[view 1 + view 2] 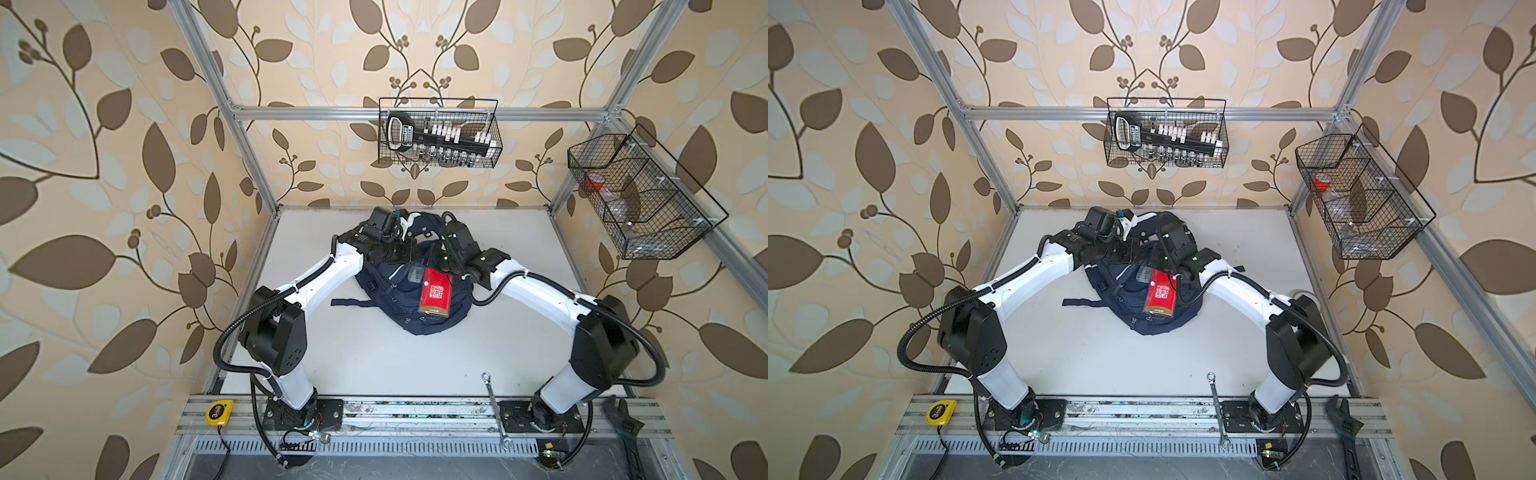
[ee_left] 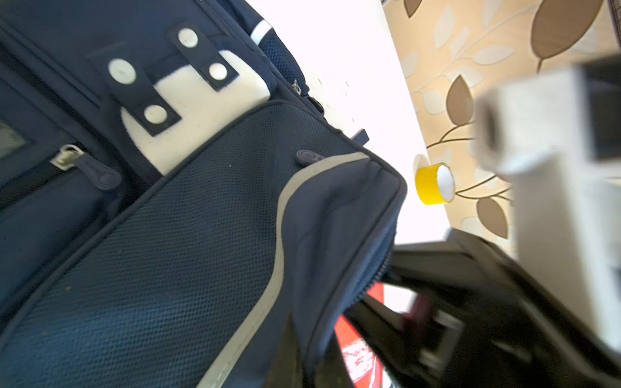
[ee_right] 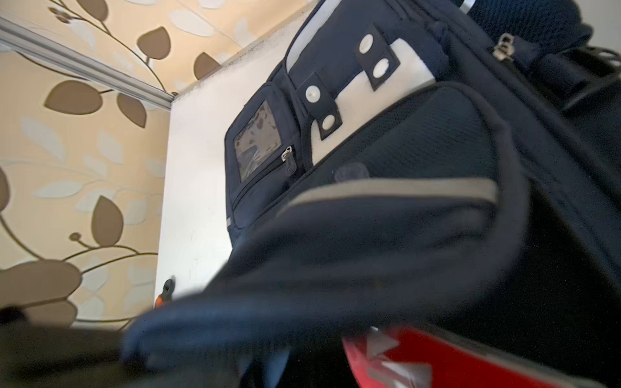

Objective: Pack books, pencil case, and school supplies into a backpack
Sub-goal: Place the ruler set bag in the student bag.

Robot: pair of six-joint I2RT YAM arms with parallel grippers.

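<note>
The navy backpack (image 1: pixel 386 307) (image 1: pixel 1133 309) lies in the middle of the white table. A red box with a white label (image 1: pixel 435 293) (image 1: pixel 1160 296) rests slanted on it, far end at a pocket mouth. My left gripper (image 1: pixel 409 257) (image 2: pixel 312 356) is shut on that pocket's zipped edge (image 2: pixel 369 268), lifting the flap off the box (image 2: pixel 358 356). My right gripper (image 1: pixel 434 259) (image 2: pixel 433 322) (image 3: pixel 307 369) is shut beside the box's far end (image 3: pixel 470 362), blurred navy fabric (image 3: pixel 336 268) over it; no hold shows. Books and pencil case are out of view.
A yellow tape roll (image 2: pixel 435 183) stands by the right wall and orange-handled pliers (image 3: pixel 164 295) lie by the left wall. A spanner (image 1: pixel 494 409), a tape measure (image 1: pixel 219 412) and an adjustable wrench (image 1: pixel 627 424) lie on the front rail. Wire baskets (image 1: pixel 440 133) (image 1: pixel 640 199) hang on the frame.
</note>
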